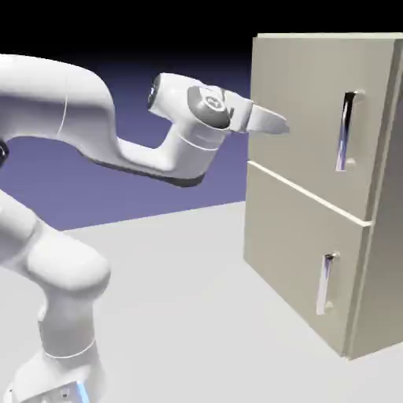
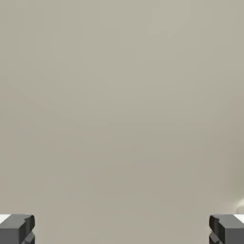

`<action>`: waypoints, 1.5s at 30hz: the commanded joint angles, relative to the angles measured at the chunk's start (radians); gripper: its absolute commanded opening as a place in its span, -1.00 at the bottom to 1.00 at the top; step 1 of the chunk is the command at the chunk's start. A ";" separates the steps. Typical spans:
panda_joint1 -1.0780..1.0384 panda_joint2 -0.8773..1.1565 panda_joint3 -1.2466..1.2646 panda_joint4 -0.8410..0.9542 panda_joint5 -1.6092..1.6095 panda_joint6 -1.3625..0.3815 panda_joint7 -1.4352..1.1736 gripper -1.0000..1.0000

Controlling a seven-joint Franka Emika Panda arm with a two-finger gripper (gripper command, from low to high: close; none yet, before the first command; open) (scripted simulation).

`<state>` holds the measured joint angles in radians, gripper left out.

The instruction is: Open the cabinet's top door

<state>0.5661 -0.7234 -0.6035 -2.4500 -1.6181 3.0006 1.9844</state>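
The beige cabinet [image 1: 315, 260] stands at the exterior view's right with both doors closed. Its top door [image 1: 303, 118] carries a vertical silver bar handle [image 1: 346, 131] near its right edge. My gripper [image 1: 277, 123] is level with that door, close to its left part and well left of the handle. In the hand view the two grey fingertips [image 2: 17, 228] sit far apart at the bottom corners, so my gripper [image 2: 122, 228] is open with nothing between them. Plain beige door surface [image 2: 122, 105] fills the rest of the hand view.
The lower door [image 1: 295, 252] has a shorter silver handle [image 1: 326, 283]. The white arm [image 1: 79, 110] arches in from the left over the pale table [image 1: 181, 315].
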 commanded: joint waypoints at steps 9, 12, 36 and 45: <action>0.134 -0.037 -0.146 0.087 -0.391 -0.009 0.301 0.00; 0.179 -0.049 -0.195 0.116 -0.522 -0.012 0.401 0.00; 0.597 -0.050 -0.575 0.399 -1.192 -0.042 0.913 -1.00; 0.271 -0.034 -0.318 0.182 -1.062 -0.151 0.913 -1.00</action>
<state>0.8374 -0.7571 -0.9220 -2.2676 -2.6809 2.8499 2.8971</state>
